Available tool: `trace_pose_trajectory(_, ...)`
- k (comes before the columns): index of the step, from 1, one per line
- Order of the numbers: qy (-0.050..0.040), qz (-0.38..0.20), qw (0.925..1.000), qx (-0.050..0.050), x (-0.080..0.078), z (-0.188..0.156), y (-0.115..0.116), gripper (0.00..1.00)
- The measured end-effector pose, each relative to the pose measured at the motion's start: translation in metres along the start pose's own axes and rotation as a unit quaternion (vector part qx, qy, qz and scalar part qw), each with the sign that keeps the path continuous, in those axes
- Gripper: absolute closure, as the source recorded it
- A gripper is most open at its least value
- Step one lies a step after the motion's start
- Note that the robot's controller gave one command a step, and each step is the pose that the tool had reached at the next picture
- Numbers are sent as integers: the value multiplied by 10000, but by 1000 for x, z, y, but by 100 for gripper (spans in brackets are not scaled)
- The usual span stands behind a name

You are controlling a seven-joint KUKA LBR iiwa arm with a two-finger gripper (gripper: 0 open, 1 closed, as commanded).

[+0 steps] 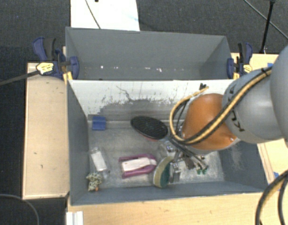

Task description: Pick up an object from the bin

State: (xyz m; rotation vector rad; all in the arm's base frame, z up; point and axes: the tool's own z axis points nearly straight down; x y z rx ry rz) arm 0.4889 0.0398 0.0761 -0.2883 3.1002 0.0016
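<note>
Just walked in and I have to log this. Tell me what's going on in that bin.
The arm reaches in from the right, with its gripper low at the front of the grey bin. It is right beside a round tan-and-green disc standing on edge, but I cannot tell whether it has hold of the disc. A purple-and-white packet and a black oval brush lie close by. A blue block, a small clear bottle and a speckled bit sit further left.

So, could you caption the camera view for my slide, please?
Gripper low in the bin, next to a green disc and a purple pack.
</note>
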Motion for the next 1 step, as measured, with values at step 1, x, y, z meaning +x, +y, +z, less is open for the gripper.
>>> trace_pose_trajectory(1,87,90,9999,-2,-6,-132,3,100)
